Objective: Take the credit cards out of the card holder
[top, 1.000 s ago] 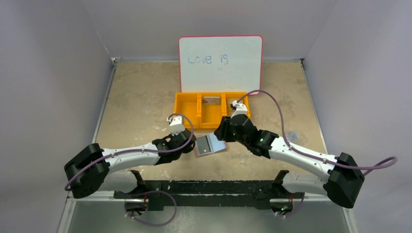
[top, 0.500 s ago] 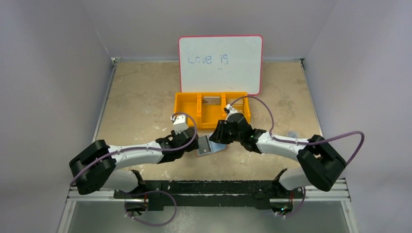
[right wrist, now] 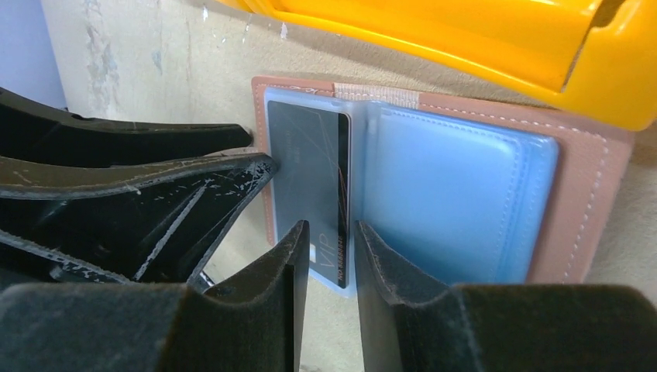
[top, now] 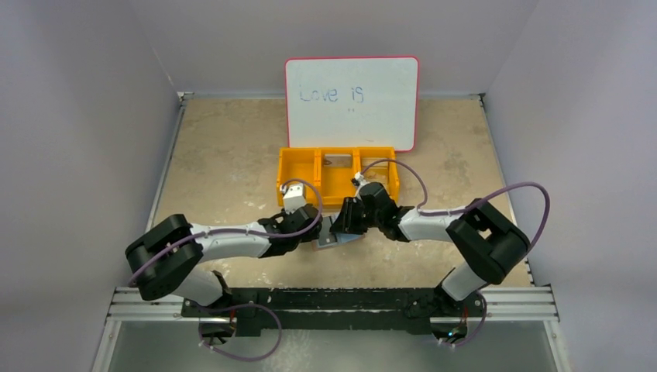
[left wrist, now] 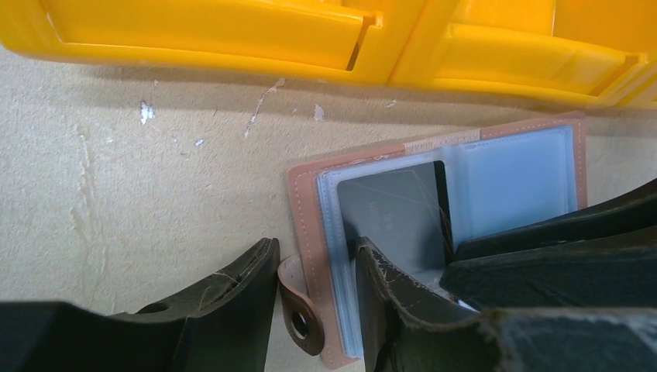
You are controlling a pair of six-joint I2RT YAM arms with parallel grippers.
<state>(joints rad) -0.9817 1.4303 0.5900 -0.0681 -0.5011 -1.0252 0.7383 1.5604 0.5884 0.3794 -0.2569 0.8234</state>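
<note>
left jaws: released, set astride the left edge of the card holder (left wrist: 511, 167). the outer finger (left wrist: 232, 310) is kept off the brown cover and the inner finger (left wrist: 395, 306) is placed over the left clear pocket. the snap tab (left wrist: 298, 318) is seen in the gap. nothing is clamped.

right jaws: parted by a narrow slot only, lowered over the near end of the dark card (right wrist: 306, 159). contact with the card cannot be told; no grasp is seen.

the dark card is seated in the left pocket, with a black stripe beside the spine and "vip" printed at the near end. whether the right pocket holds a card cannot be told.

the holder is laid open and flat between the two sets of fingers, just in front of the orange tray (top: 298, 167). only a thin strip of bare surface (top: 225, 147) is left between its far edge and the tray's front wall. its left half is crowded by both arms' fingers, nearly touching. wide room is left on the surface to either side of the tray.

surface: beige, matte, scuffed, with white chips near the tray. it is enclosed by grey walls on three sides. a red-rimmed whiteboard (top: 352, 116) marked "love is" is stood at the back, behind the tray.

holder: stitched tan-brown cover, glossy pale blue sleeves. tray: moulded plastic, three compartments, rounded edges.
</note>
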